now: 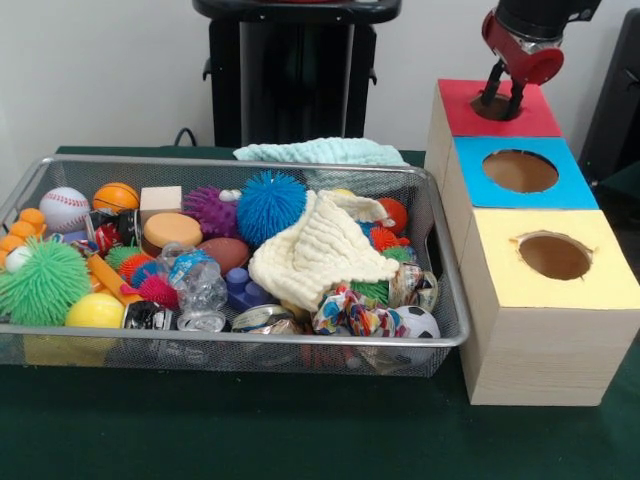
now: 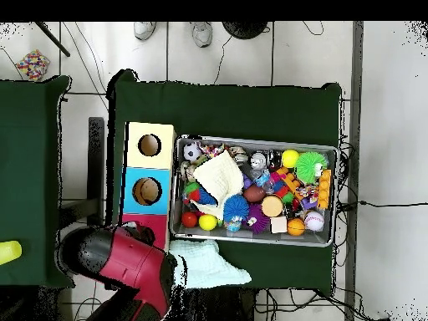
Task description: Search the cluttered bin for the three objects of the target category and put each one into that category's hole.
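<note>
The wire mesh bin (image 1: 300, 338) sits on the green table, full of toys; it also shows in the overhead view (image 2: 255, 140). A cream cloth (image 1: 320, 250) (image 2: 219, 178) lies on top at its right. A polka-dot fabric piece (image 1: 350, 312) (image 2: 210, 152) lies by the near rim, beside a small soccer ball. A mint cloth (image 1: 320, 152) (image 2: 209, 263) lies on the table behind the bin. The yellow-topped hole (image 1: 554, 256) (image 2: 150, 145) is nearest the camera. My gripper (image 1: 503, 98) hangs open and empty over the red-topped hole, close to the bin.
The blue-topped hole (image 1: 520, 171) (image 2: 147, 191) lies between the red top (image 1: 497, 110) and the yellow one. Blue (image 1: 270, 205) and green (image 1: 42, 282) puffer balls, a baseball (image 1: 64, 208) and other toys fill the bin. A person's shoes (image 2: 201, 33) show at the overhead view's top.
</note>
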